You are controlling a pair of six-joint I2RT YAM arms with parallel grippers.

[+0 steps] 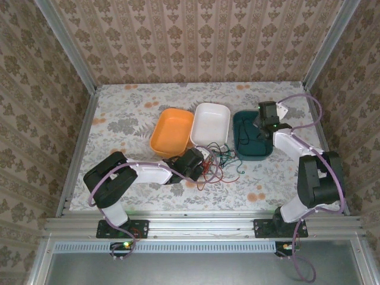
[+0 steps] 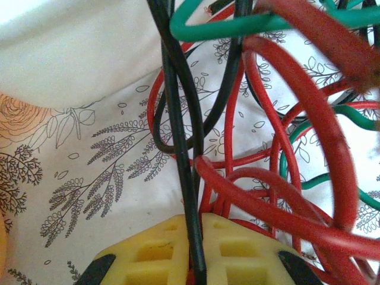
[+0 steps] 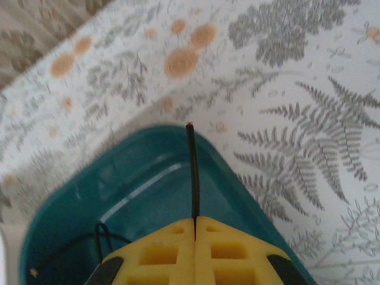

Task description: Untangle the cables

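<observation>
Top camera looks down from behind; left wrist close on cables point(image 2: 175, 107); right, teal tray point(image 3: 136, 178).

Black-and-white arms point(image 1: 148, 172) carry looping lilac cables point(image 1: 319, 110) and yellow, square-pocketed fingers point(image 3: 160, 249) on black mounts.

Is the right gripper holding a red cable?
No, the right gripper pinches a black cable over the teal tray.

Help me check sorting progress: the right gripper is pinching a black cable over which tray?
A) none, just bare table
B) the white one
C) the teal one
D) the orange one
C: the right gripper is shut on the black cable, which points out over the teal tray directly beneath it.
</observation>
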